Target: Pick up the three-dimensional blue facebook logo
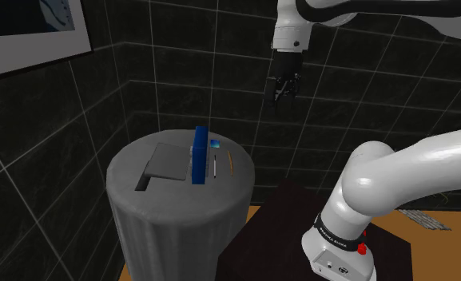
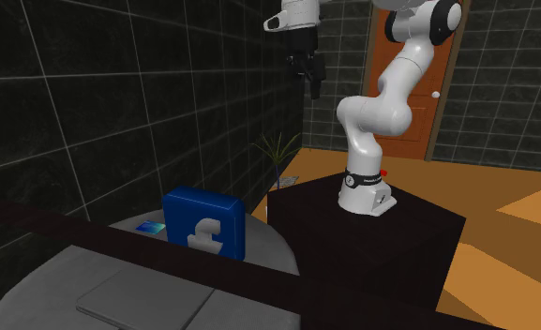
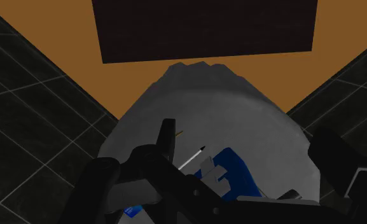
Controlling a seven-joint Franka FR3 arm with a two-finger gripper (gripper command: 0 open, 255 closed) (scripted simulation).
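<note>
The blue Facebook logo (image 1: 198,154) is a thick blue block standing on edge on a round grey table (image 1: 133,180). Its white "f" faces the second exterior view (image 2: 205,222). My gripper (image 1: 284,92) hangs high above the table, off toward the shoulder view's right of the logo, with its fingers apart and nothing between them. It also hangs high by the dark tiled wall in the second exterior view (image 2: 308,67). In the wrist view the logo (image 3: 236,175) lies far below, between the gripper's (image 3: 242,153) black fingers.
On the table lie a flat grey slab (image 1: 166,162), a small blue card (image 1: 215,144), a white pen (image 1: 216,167) and a pencil (image 1: 230,164). The dark stand (image 1: 288,215) adjoins the table. Dark tiled walls enclose the corner. An orange door (image 2: 442,84) and a plant (image 2: 278,150) stand behind.
</note>
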